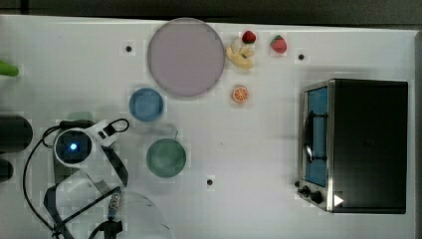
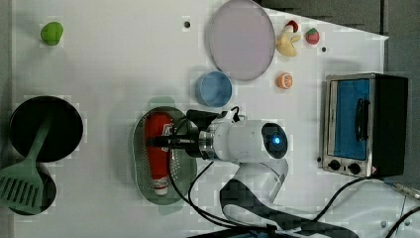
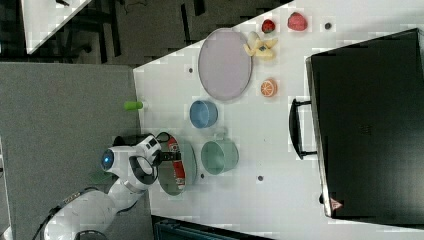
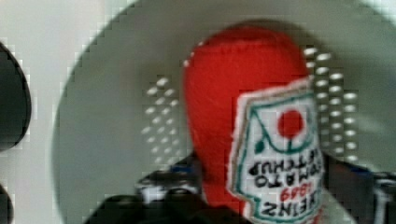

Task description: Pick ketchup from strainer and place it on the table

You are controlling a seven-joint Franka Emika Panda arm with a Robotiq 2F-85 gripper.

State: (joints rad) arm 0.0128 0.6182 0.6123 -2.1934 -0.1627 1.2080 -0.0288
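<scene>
Up close, your wrist view reads the white stitched label on the soft red ketchup bottle (image 4: 247,126): "HEINZ", "1869", "TOMATO KETCHUP", lettering inverted, with a red tomato emblem above it. You have one bottle, and it lies lengthwise inside the pale green oval perforated strainer (image 2: 141,168), white cap towards 6 o'clock in the left view, where the ketchup bottle (image 2: 157,148) fills the strainer's middle. Your jaws (image 2: 161,141) sit down at the bottle's label, a dark finger showing on either side of it in the wrist view; whether they have closed onto it you cannot tell.

Counting across the white desk (image 1: 259,149) in the top view: one lilac round plate (image 1: 186,57), one blue cup (image 1: 146,104), one green handled cup (image 1: 166,157), two red strawberries (image 1: 249,37) (image 1: 278,44), one peeled banana (image 1: 240,55), one orange half (image 1: 240,94), and one silver toaster oven with a blue window (image 1: 353,144) at 3 o'clock.
</scene>
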